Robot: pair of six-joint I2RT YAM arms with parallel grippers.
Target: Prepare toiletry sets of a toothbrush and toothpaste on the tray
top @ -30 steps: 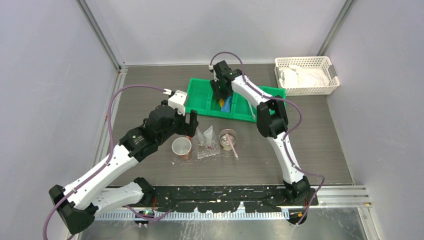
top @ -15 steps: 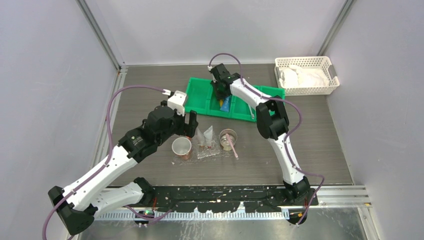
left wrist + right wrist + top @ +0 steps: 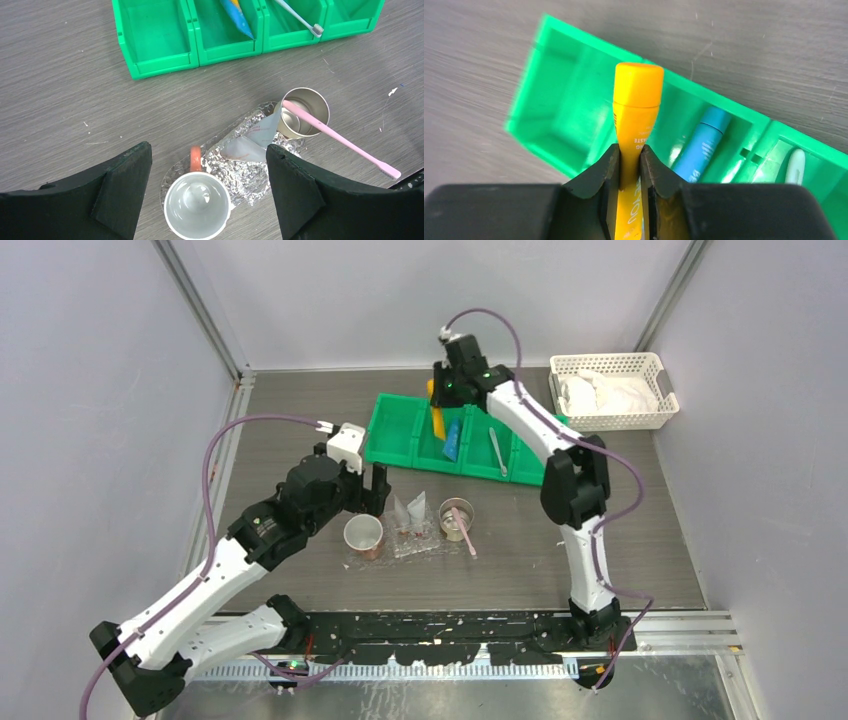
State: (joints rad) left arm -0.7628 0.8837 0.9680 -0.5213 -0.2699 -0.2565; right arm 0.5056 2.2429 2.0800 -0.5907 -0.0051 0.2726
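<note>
yellow-orange plastic, a small soft toothpaste tube [image 3: 636,110], is pinched between the fingers of my right gripper [image 3: 629,165]. my jaws are clamped on its flattened body and the fat cap sticks out past my fingertips. i hold it in the air above the green four-compartment plastic bin [image 3: 559,100], over the far side of the table, well apart from where it has to go.

below the tube, a blue toothpaste tube [image 3: 704,142] lies in one compartment of that bin. a grey-silver long-handled toothbrush [image 3: 300,19] lies in the compartment next to it.

nearer my bases sits the crinkly, glossy see-through tray [image 3: 250,177]. two pale, pointed, see-through pieces stand on it between two cups. one is a round metal cup [image 3: 320,100] at one end of the tray, with a thin pale pink toothbrush [image 3: 335,137] leaning out of it. the other is a pale empty cup [image 3: 197,207] at the opposite end. my left gripper [image 3: 208,155] hangs over this tray with its jaws spread wide and nothing between them.

as i judge it, no set is together yet: only the pink brush is at the tray. the first set is only begun. the yellow-orange tube is in my grip but not yet carried across. the grey-silver brush has not left the bin. the blue tube looks meant for a second set.
</note>
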